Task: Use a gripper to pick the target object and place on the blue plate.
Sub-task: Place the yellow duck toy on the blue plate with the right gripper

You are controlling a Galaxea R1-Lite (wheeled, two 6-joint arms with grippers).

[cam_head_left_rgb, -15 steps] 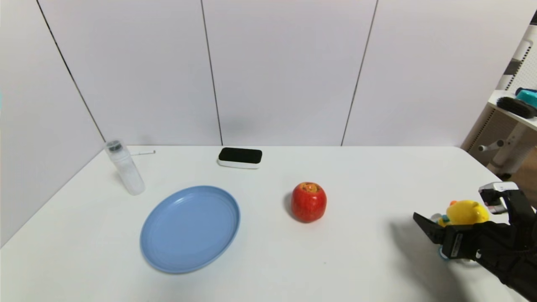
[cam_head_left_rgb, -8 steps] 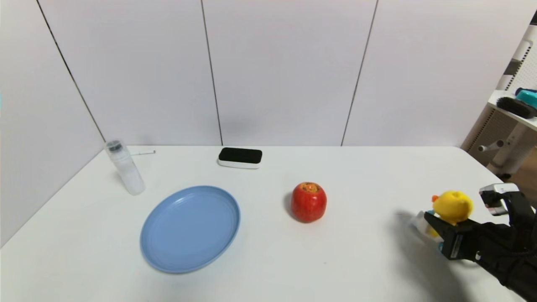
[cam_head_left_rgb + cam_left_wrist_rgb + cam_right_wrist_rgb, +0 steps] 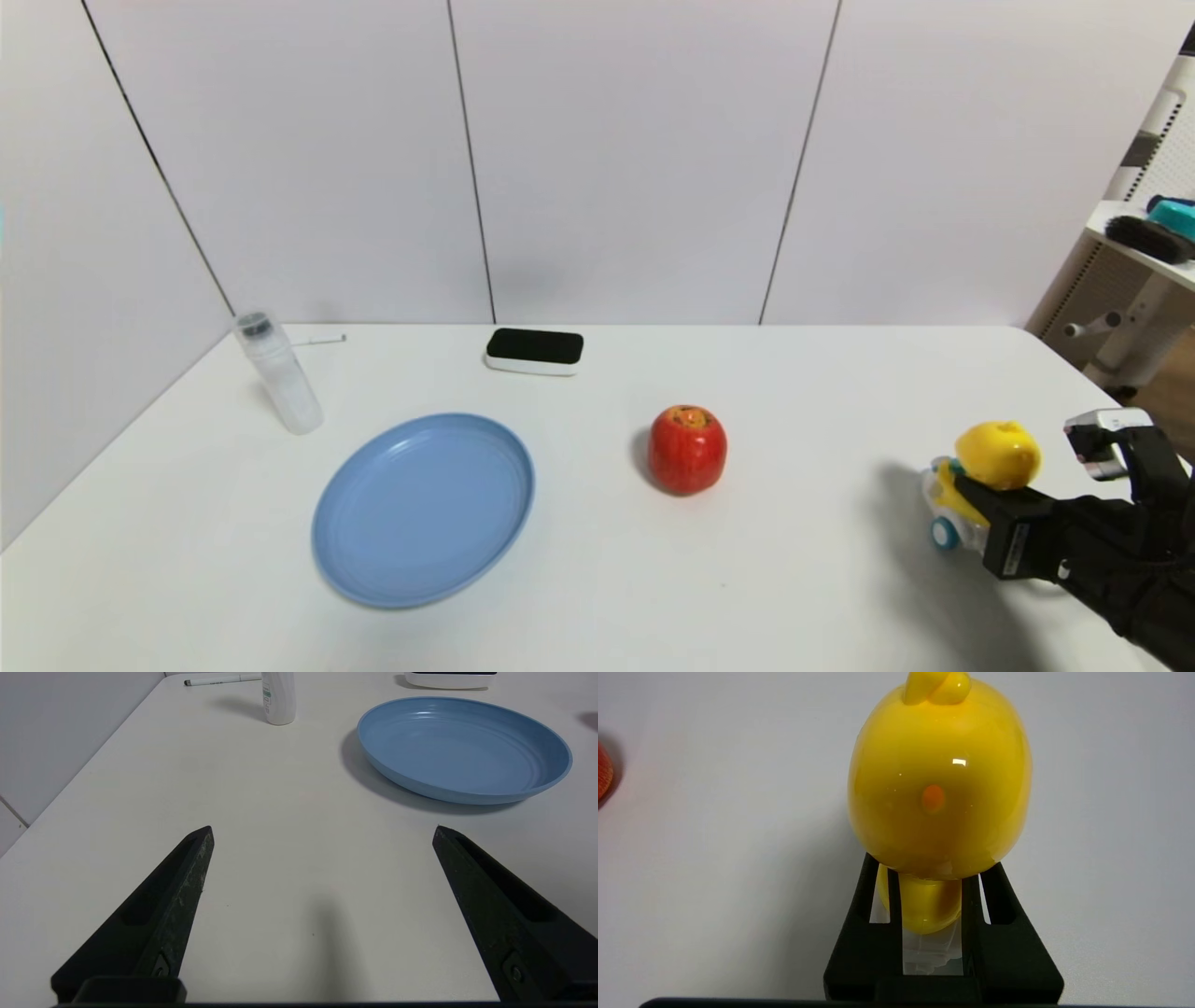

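right gripper (image 3: 931,905): jaws closed tight on the duck's body, just under the head; black fingers (image 3: 864,914) press both sides
duck (image 3: 990,467): yellow head up, roughly upright, teal wheel low at its left; at the table's right edge, near side, well right of the apple; can't tell if wheels touch the table
left gripper (image 3: 322,833): jaws wide apart, nothing between; parked low over the table's left near part, plate ahead of it
plate (image 3: 422,510): light blue, nothing on it, left of centre, well apart from duck
apple (image 3: 687,449): red, mid-table, between plate and duck
bottle (image 3: 277,372): clear, upright, behind plate at far left
pen (image 3: 222,679): lying beyond the bottle
black-topped box (image 3: 534,351): far edge, centre
table (image 3: 803,392): white
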